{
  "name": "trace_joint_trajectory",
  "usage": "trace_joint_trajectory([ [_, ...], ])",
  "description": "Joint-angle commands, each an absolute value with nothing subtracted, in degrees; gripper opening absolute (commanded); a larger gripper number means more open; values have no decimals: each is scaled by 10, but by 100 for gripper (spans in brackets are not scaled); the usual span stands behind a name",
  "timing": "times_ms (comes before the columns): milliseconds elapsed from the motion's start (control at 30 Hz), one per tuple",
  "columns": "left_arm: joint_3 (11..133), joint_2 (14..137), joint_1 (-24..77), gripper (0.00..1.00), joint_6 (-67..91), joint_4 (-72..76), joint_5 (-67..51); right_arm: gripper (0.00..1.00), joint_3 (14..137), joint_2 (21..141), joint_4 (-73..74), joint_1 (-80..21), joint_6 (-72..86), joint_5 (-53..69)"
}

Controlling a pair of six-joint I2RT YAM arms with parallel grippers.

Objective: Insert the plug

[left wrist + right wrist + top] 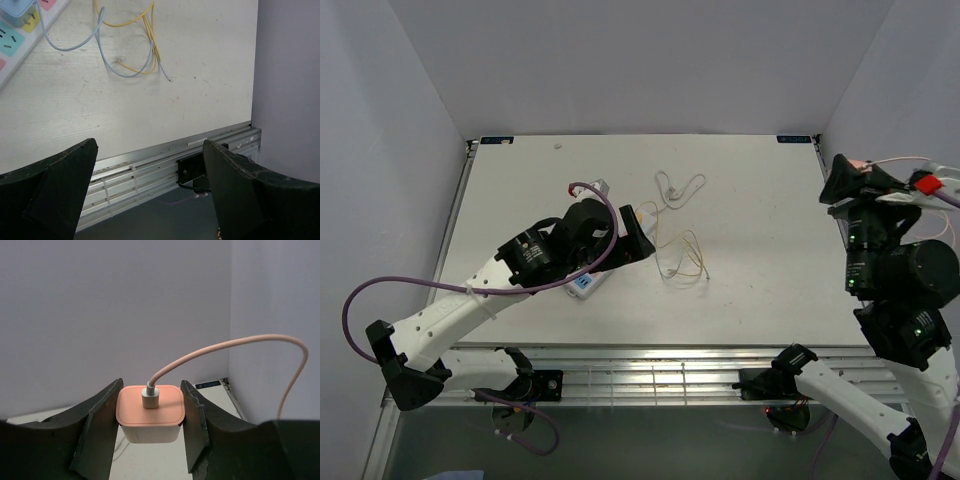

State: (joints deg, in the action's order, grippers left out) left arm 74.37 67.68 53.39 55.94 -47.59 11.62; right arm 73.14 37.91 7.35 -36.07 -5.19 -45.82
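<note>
A pink charger plug [150, 412] with a pink cable [225, 347] sits squarely between the fingers of my right gripper [150, 420], which is shut on it and held high off the table at the far right [850, 182]. The white power strip [15, 42] with coloured sockets lies on the table, mostly hidden under my left arm in the top view [584, 286]. A pale blue plug [17, 10] sits in one of its sockets. My left gripper [150, 175] is open and empty, just right of the strip [642, 242].
Loose yellow wire [682, 255] and grey wire [676, 186] lie coiled on the white table [760, 230] beside the strip. The metal rail [150, 165] of the table's near edge shows between the left fingers. Walls close in on three sides.
</note>
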Motion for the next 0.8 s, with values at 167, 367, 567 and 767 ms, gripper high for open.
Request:
trace_joint_trajectory([
  [167,673,620,522,98,639,-545,209,8,479,488,-74,-363,49,-166],
  [367,559,549,445,98,663,-548,201,8,367,582,-266,-372,123,-6],
  [567,477,555,315,98,628,-486,97,8,330,692,-446,-442,99,73],
  [767,415,568,216,94,591,-411,26,8,352,794,-566,-504,53,116],
])
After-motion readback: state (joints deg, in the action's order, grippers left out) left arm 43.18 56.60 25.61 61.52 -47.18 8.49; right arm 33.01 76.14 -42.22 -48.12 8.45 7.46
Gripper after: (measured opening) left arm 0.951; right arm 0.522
